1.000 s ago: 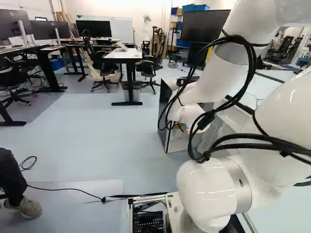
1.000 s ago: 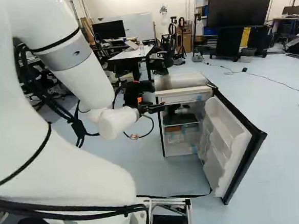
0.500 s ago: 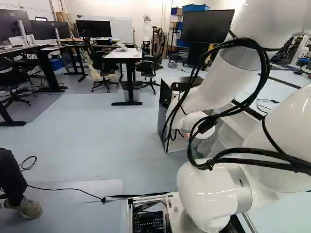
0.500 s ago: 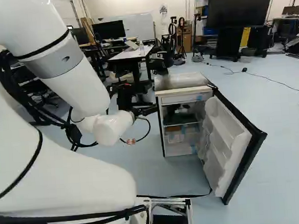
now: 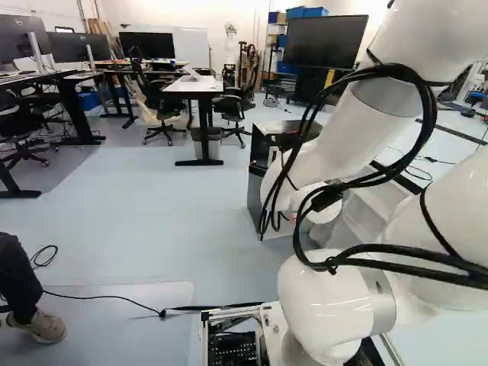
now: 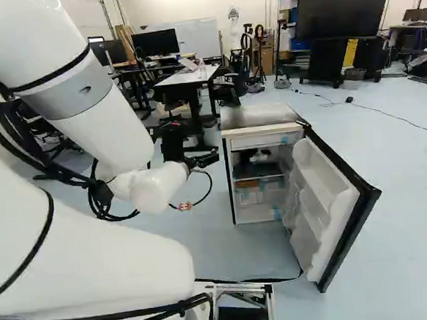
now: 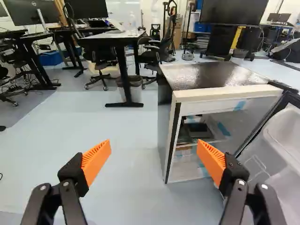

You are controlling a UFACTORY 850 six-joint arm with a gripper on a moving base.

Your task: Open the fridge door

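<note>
The fridge door (image 6: pixel 337 195) stands wide open at the right of the fridge (image 6: pixel 262 115); left of the fridge in the right base view, the tool (image 6: pixel 212 157) is spread wide. Left beyond the fridge, a monitor (image 7: pixel 33 13) bears a small mark; the dark shelf contents (image 7: pixel 198 131) inside the fridge are hard to identify.

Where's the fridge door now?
In the right base view, the fridge door stands wide open at the right of the fridge, hinged on its right front edge, clear of the pincer.
</note>
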